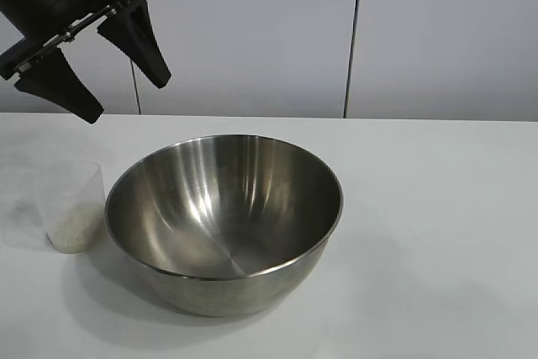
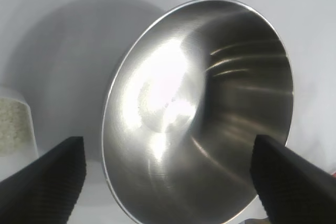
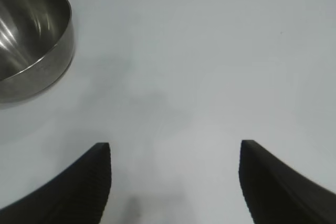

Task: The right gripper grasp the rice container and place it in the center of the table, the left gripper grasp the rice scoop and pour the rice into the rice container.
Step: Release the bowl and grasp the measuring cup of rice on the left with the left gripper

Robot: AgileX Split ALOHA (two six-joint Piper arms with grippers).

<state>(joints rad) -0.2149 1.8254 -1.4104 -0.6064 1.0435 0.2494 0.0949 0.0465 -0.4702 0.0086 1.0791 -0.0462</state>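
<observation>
Two containers on table (image 1: 437, 208), steel rice container (image 1: 225, 220) prob. empty, rice scoop (image 1: 74, 205) w/ rice (image 1: 74, 229), both end effectors open, holding nothing.

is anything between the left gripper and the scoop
Nothing visible. The left gripper hangs open in the air above the scoop, which stands on the table with rice in it, beside the bowl. Only open space lies between them.

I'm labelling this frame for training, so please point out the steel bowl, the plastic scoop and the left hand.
steel bowl (image 1: 223, 208): exterior view, on its inner wall.
plastic scoop (image 1: 76, 199): exterior view, on its clear side wall.
left hand (image 1: 105, 69): exterior view, midway between its open fingertips.
</observation>
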